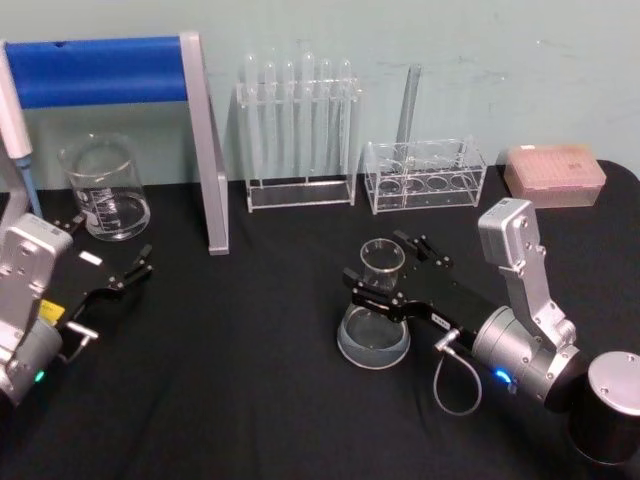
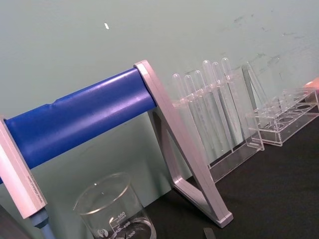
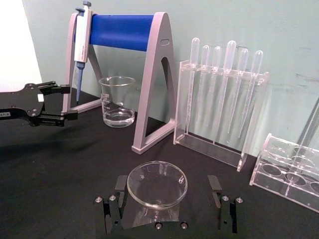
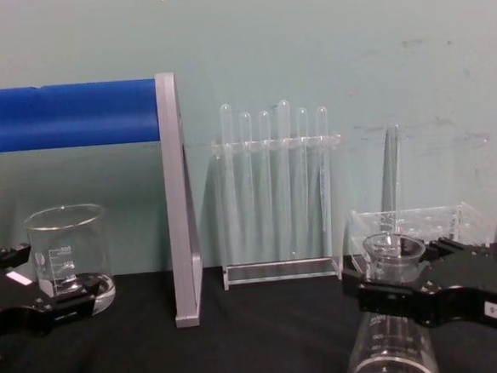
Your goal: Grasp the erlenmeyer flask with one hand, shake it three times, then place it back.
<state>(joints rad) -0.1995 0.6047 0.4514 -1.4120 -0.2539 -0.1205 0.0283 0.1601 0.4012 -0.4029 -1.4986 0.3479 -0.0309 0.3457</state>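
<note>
Clear glass conical erlenmeyer flask (image 1: 373,340) stands right of centre on the black bench (image 1: 270,390), black right gripper (image 1: 380,258) with jaws open astride its neck, so closing to grasp seems next; left gripper (image 1: 108,245) idle lower left.

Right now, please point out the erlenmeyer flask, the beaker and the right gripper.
erlenmeyer flask (image 1: 366,346): head view, wide base.
beaker (image 1: 105,195): head view, side wall.
right gripper (image 1: 378,257): head view, midway between its fingers.

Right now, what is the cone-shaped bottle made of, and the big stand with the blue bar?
The erlenmeyer flask looks like clear, shiny glass: the black tabletop shows through it. The stand's leg looks like matte grey metal, maybe painted plastic; it has flat, sharp edges. Its blue bar is probably smooth plastic, with a soft sheen.
</note>
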